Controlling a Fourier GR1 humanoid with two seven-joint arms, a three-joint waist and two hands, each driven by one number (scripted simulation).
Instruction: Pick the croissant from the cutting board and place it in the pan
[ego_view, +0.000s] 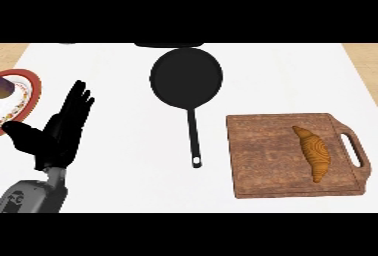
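Croissant (313, 152) is on the cutting board (266, 155), lower right of the frame. It lies on the board's right half, long axis running roughly top to bottom, upper tip tilted a little left. Nothing is touching it.

The board is dark wood with a handle slot on its right edge. It sits flat on the white counter (111, 190).

Pan (186, 76) is at upper centre, black and round, nothing in it. Its thin handle runs straight down toward centre frame and ends just left of the board's left edge, not touching it. Pan and board are apart; the pan bowl is up and left of the board.

Left hand (63, 127) is at the left side of the frame, grey forearm coming in from the lower left corner. Fingers are straight and pointing up, thumb out to the left. It is open wide and has hold of nothing. It is well apart from both the pan and the board.

Right hand does not show in the frame.

A plate (26, 92) with a red rim is cut by the left edge, just up and left of the left hand. Something dark sits on it at the frame edge; cannot tell what.

A dark object is partly visible at the top edge above the pan; cannot tell what it is.
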